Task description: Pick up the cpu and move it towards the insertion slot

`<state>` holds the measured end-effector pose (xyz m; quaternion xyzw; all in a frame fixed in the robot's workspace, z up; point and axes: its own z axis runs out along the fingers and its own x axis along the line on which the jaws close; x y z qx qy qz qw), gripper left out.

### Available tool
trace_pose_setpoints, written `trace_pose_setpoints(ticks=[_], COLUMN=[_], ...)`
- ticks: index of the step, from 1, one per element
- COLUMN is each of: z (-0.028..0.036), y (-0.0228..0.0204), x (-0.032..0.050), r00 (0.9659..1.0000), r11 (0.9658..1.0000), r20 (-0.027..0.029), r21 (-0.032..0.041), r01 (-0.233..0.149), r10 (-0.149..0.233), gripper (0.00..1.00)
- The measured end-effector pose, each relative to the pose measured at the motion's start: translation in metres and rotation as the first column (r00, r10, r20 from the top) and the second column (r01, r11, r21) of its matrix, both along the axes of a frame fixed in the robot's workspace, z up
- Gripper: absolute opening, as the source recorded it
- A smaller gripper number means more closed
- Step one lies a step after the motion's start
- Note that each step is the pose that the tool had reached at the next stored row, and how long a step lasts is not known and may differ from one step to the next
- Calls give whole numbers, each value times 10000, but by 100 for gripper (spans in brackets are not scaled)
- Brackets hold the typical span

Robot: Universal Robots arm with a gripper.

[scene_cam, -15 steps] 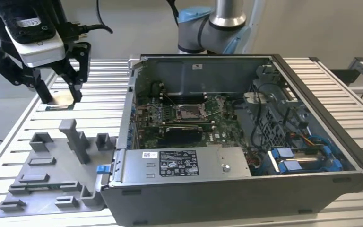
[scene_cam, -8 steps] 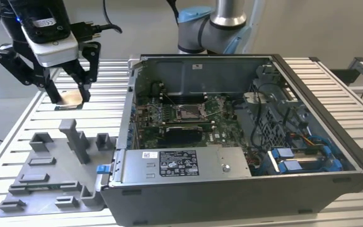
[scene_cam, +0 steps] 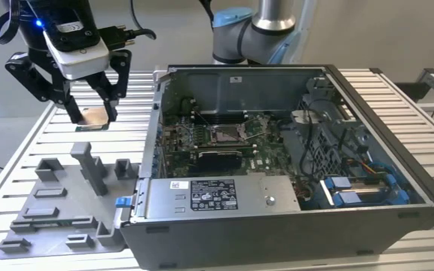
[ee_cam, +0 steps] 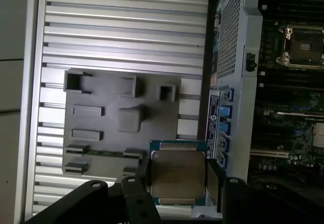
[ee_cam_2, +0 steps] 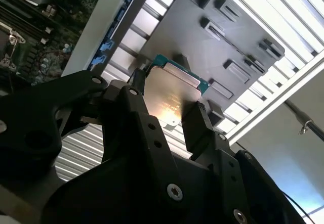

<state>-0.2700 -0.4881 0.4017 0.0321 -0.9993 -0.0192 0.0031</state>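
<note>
One cpu (scene_cam: 93,118) is clamped flat between the two black jaws, one pressing on each of two opposite edges, its pale metallic face showing in both wrist views (ee_cam_2: 169,95) (ee_cam: 177,178). It hangs above the slatted metal worktop (scene_cam: 21,169), just beyond the far edge of the one grey plastic tray (scene_cam: 59,226), and touches neither. Several upright blocks and low frames stand on the tray (ee_cam: 111,143), and none of them touches the chip.

The one insertion slot (scene_cam: 225,134), a silver frame with a dark centre, sits on the green motherboard (scene_cam: 266,149) inside the single open computer case (scene_cam: 277,237). The case lies on the worktop on the exterior view's right of the cpu, well apart from it. In the first wrist view the slot (ee_cam: 305,45) lies past the case's perforated wall.

That near side wall of the case (scene_cam: 156,113) stands upright between the held cpu and the slot. Inside the case, a black rectangular recess (scene_cam: 217,161) lies just in front of the slot, and one labelled silver power-supply box (scene_cam: 217,195) fills the front. One grey and blue section of the robot arm (scene_cam: 266,22) rises behind the case.
</note>
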Motion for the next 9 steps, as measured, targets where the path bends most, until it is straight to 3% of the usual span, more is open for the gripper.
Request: trace_pose_setpoints(ticks=[9], z=[0], y=[0], x=[175], r00=[10000], r11=[10000], r20=[-4], r21=[0], r01=[-35], r10=[35], gripper=[0])
